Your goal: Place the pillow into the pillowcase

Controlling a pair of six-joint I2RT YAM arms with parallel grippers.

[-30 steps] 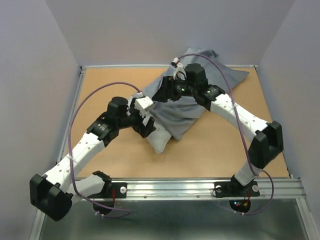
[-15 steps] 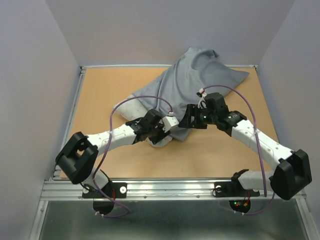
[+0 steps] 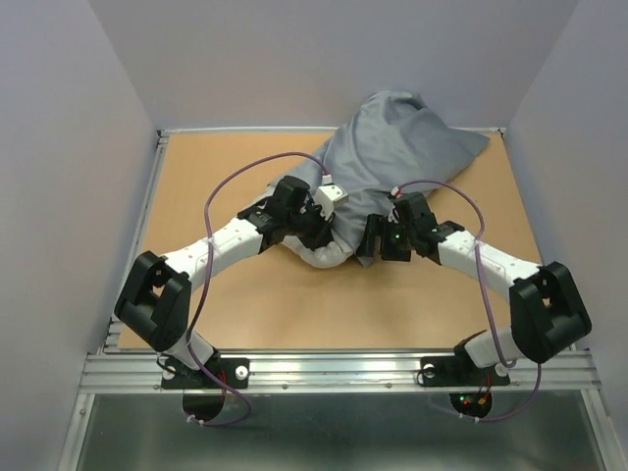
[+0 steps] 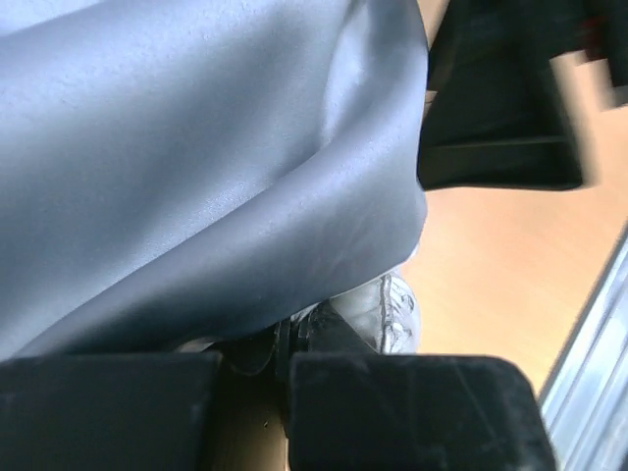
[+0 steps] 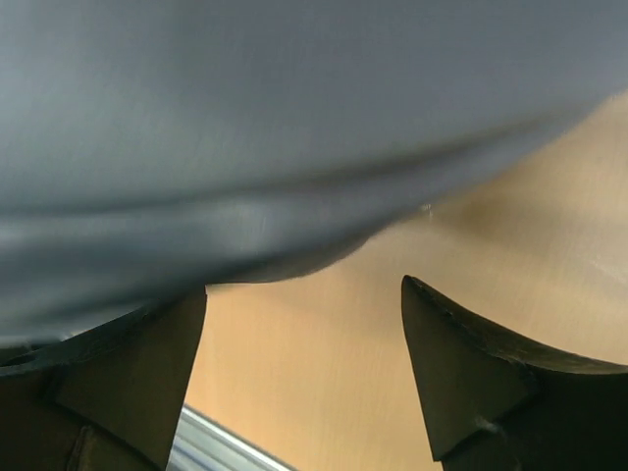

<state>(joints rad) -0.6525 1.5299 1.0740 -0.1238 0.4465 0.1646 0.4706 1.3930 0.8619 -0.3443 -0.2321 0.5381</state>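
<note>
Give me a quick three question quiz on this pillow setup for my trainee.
1. True or false: the pillow is wholly inside the pillowcase.
2. The right gripper is: A open, B shut on the pillow, C out of view.
3. Fill in: the pillowcase's far end lies toward the table's far ___ corner.
Key: 1 false, an off-white end sticks out; 2 A; 3 right.

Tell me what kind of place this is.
Probably a robotics lab test cell: left arm and right arm bolted to a metal rail, a brown tabletop boxed by plain grey walls.
</note>
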